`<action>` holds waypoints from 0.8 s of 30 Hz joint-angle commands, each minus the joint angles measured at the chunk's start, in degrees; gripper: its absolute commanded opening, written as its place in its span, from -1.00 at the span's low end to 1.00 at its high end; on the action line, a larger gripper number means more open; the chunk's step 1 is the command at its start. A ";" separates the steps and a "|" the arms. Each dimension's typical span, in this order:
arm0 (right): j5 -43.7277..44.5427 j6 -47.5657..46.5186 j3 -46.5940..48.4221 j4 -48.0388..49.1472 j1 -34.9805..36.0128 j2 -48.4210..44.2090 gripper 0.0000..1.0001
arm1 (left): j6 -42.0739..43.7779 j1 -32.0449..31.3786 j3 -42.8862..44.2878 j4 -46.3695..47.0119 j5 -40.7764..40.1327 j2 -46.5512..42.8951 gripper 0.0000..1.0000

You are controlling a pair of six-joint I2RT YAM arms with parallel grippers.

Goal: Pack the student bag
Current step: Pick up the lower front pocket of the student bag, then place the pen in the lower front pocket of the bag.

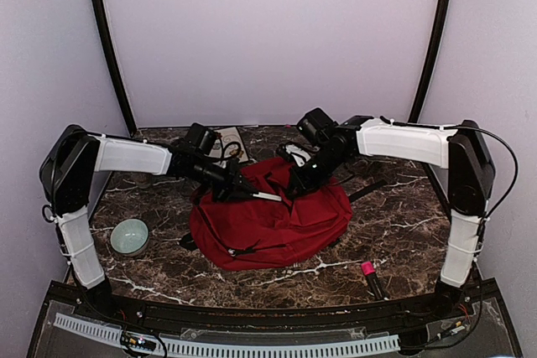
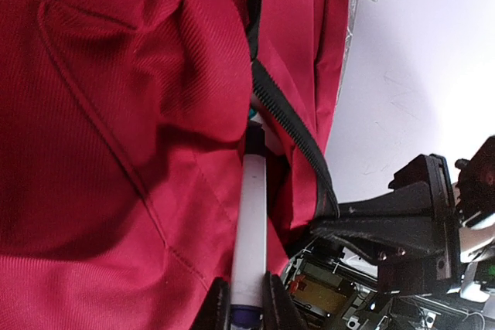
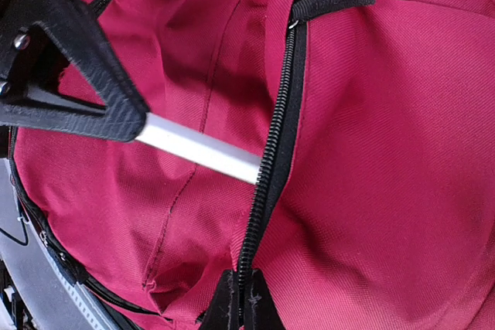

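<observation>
The student bag [image 1: 268,220], dark red with a black zip, lies in the middle of the table. My left gripper [image 1: 242,189] [image 2: 246,303] is shut on the purple-capped end of a white marker [image 1: 267,196] [image 2: 253,222]. The marker's far end pokes under the open zip edge [image 2: 267,98] and is hidden inside the bag [image 2: 116,129]. My right gripper [image 1: 295,185] [image 3: 241,299] is shut on the bag's zip edge [image 3: 271,168], pinching the black teeth and red fabric. In the right wrist view the marker [image 3: 205,150] runs from the left gripper's black finger [image 3: 73,83] to the zip.
A pale green bowl [image 1: 130,236] sits at the left front. A pink-capped marker [image 1: 370,278] lies at the right front. A notebook [image 1: 228,142] lies at the back, behind the left arm. A black strap [image 1: 367,190] trails right of the bag.
</observation>
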 commanded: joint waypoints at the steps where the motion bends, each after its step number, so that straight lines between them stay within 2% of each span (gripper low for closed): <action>1: 0.40 1.25 1.45 2.09 0.46 -2.55 -1.00 | -2.07 -0.86 5.47 3.70 -0.12 3.00 -1.00; 9: 0.46 4.57 -0.35 4.96 0.33 -4.09 -1.00 | -8.56 -5.18 13.50 10.94 1.90 11.90 -1.00; 13: -0.04 5.12 -1.14 5.90 0.28 -4.13 -1.00 | -8.84 -6.64 17.58 9.02 1.07 15.57 -1.00; 17: -0.76 5.65 -1.93 6.55 0.13 -4.20 -1.00 | -11.92 -7.65 19.48 12.38 1.85 18.75 -1.00; 21: -0.91 5.63 -2.51 6.24 -0.11 -4.09 -1.00 | -14.76 -7.83 19.46 16.52 2.14 19.87 -0.94; 24: -1.10 5.34 -2.83 5.77 -0.52 -4.13 -1.00 | -14.62 -7.83 19.69 16.42 2.62 19.81 -0.82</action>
